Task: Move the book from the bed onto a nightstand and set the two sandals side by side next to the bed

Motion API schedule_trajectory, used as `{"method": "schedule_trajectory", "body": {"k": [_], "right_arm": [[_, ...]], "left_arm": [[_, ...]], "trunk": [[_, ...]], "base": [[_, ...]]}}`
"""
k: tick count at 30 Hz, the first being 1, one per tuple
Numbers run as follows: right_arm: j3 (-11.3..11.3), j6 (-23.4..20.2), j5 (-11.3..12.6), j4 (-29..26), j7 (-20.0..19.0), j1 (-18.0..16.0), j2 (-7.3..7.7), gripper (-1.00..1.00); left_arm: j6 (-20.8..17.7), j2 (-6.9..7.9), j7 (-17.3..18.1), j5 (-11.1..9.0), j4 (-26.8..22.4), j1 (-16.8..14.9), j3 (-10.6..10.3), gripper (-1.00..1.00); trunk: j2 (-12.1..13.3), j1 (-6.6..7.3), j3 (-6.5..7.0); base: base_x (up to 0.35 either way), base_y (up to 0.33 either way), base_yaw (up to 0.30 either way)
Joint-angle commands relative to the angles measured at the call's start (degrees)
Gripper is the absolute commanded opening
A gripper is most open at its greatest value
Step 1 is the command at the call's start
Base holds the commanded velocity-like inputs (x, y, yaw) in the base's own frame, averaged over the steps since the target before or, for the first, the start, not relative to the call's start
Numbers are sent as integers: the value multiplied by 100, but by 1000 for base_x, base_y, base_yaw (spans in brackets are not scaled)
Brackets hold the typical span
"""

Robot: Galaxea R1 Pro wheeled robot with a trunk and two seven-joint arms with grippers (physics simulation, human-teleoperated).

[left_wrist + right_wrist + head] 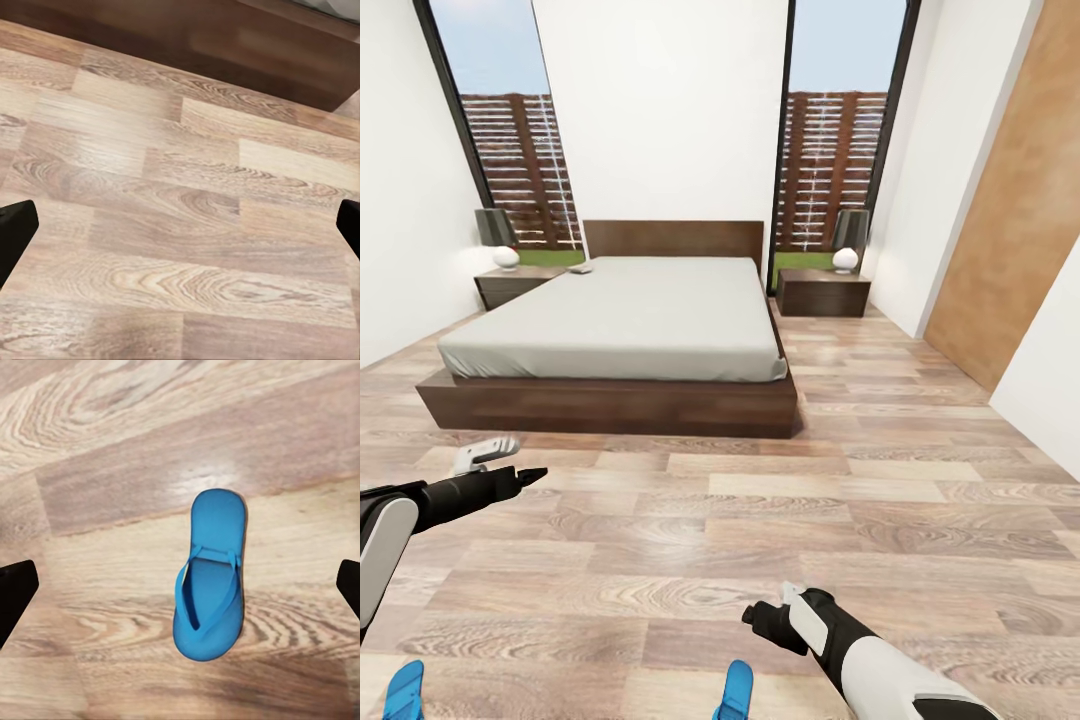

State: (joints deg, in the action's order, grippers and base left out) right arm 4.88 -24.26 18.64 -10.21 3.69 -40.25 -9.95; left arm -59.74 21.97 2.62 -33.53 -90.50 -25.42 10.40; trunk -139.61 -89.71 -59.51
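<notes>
My left pincer (180, 221) hangs with fingers wide apart over the pale wood-plank floor (920, 520); my right pincer (180, 585) is spread likewise above one bright blue flip-flop (209, 577); its twin (404, 690) lies lower left; the grey-mattressed bed (620, 320) sits mid-frame, a small indistinct object (580, 268) at its far corner; no writing readable.

We see: walls (660, 110) white | floor (760, 520) light wood plank | two tall windows (835, 150), slatted fence outside | brown door (1015, 210) at right | table lamps (847, 240) flanking.
</notes>
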Motion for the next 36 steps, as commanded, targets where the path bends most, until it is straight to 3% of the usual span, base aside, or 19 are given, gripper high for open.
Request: {"method": "schedule_trajectory", "body": {"k": [1, 36], "right_arm": [[44, -29, 20, -16, 36, 0, -5, 100], [30, -20, 17, -95, 43, 0, -5, 100]], "left_arm": [[-26, 0, 28, 16, -2, -3, 6, 100], [-26, -9, 28, 18, -2, 0, 6, 100]], "trunk": [[-2, 1, -15], [-2, 1, -291]], "base": [[0, 0, 0], [0, 0, -1]]}}
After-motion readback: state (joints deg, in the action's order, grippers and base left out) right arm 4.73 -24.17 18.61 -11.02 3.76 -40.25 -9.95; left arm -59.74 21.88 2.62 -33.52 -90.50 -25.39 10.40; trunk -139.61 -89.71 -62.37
